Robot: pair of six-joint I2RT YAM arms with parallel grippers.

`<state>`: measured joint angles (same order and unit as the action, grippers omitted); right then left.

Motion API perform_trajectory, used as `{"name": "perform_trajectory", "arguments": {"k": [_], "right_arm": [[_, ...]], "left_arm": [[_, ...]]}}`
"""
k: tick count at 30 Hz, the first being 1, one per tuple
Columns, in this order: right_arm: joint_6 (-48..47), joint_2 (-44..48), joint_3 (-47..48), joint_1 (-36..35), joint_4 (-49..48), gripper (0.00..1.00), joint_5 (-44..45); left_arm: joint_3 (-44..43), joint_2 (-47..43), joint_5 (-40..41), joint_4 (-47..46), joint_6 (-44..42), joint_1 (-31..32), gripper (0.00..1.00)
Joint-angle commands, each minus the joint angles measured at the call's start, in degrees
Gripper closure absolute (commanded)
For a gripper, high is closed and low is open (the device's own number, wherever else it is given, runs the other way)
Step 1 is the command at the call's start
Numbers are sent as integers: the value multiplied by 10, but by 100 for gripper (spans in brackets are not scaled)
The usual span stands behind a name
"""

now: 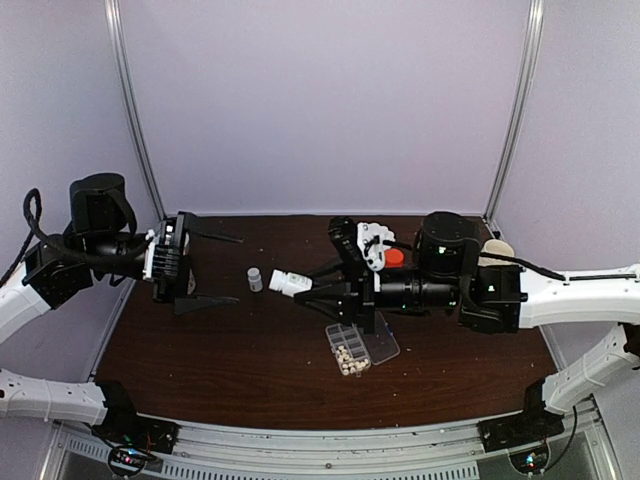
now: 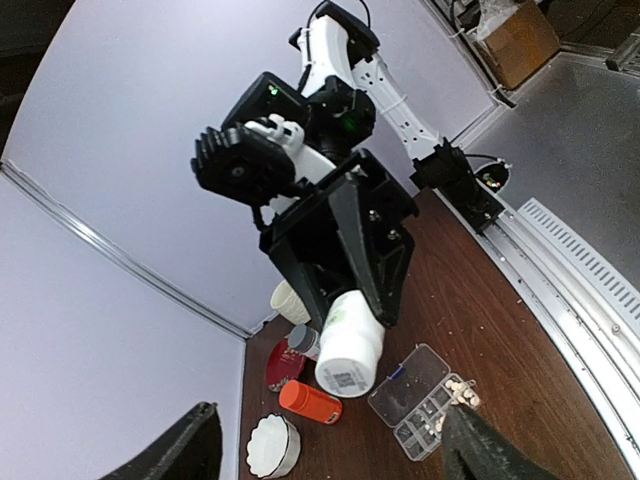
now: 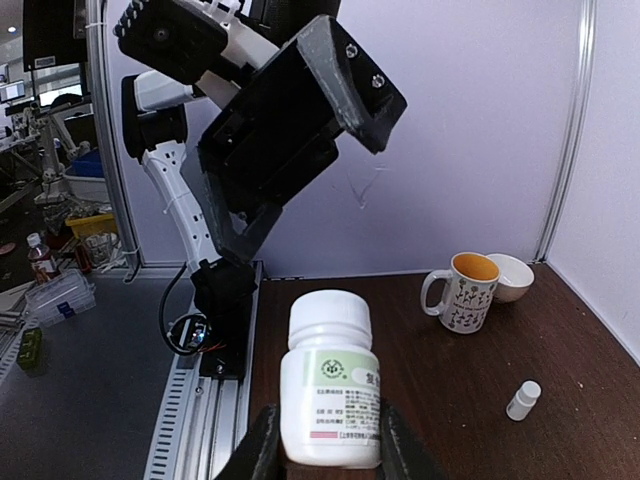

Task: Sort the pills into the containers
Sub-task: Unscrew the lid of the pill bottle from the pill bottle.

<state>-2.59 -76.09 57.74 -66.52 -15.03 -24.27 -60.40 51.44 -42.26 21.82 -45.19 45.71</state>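
The right end effector (image 3: 328,452) is clenched on a white plastic pill bottle with a green-and-white label (image 3: 330,390), holding it sideways above the middle of the dark brown wooden surface (image 1: 200,360). The left end effector (image 1: 238,269) hangs released and empty over the left side, jaws wide apart. The tiny cream-white round pills (image 1: 349,354) lie in the near-left cells of the clear flat plastic organizer box (image 1: 340,335). The box sits on the surface, nearer than the held bottle and to its right, with its lid open. A tiny whitish bottle (image 1: 255,279) stands just left of the held bottle.

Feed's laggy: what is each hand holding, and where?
Right hand grips the white pill bottle by its lower body, near the base. Left hand open, empty.
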Motion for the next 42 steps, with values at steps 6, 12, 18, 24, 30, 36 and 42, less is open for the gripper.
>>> {"name": "perform_trajectory", "arguments": {"k": [6, 12, 18, 24, 30, 36, 42], "right_arm": [[26, -28, 44, 1, -25, 84, -58], [26, -53, 70, 1, -25, 84, -74], [42, -71, 89, 1, -22, 84, -80], [43, -78, 95, 1, -21, 84, -79], [47, -83, 101, 1, -23, 84, -84], [46, -90, 108, 0, -17, 84, -89], [46, -93, 112, 1, -15, 85, -89]], "left_arm": [[0, 1, -5, 10, -108, 11, 27], [4, 6, 11, 22, -128, 20, 36], [2, 10, 17, 23, -132, 24, 39], [0, 16, 14, 26, -133, 24, 51], [-2, 21, 16, 30, -133, 24, 56], [-2, 18, 14, 30, -132, 24, 57], [-5, 20, 12, 31, -127, 24, 66]]}}
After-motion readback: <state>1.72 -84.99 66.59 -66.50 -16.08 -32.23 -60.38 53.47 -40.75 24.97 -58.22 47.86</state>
